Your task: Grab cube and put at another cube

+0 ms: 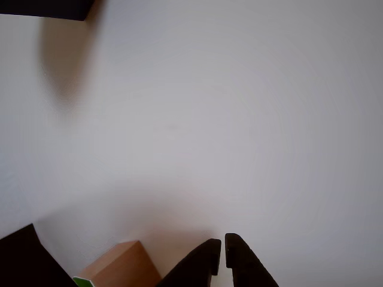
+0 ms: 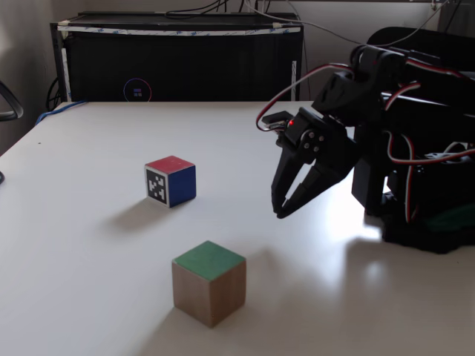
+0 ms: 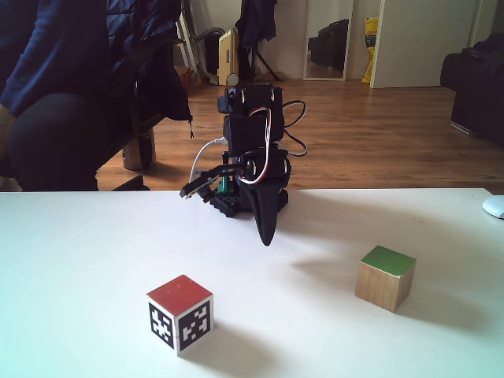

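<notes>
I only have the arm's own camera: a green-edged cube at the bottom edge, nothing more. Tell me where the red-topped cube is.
Observer: In a fixed view, the red-topped cube sits left of the gripper, beyond the green-topped cube.
Operator: Say whether the cubes touch.
Observer: No, they stand well apart on the table.
Operator: Report any contact with the gripper.
Observer: None; it is clear of both cubes.
</notes>
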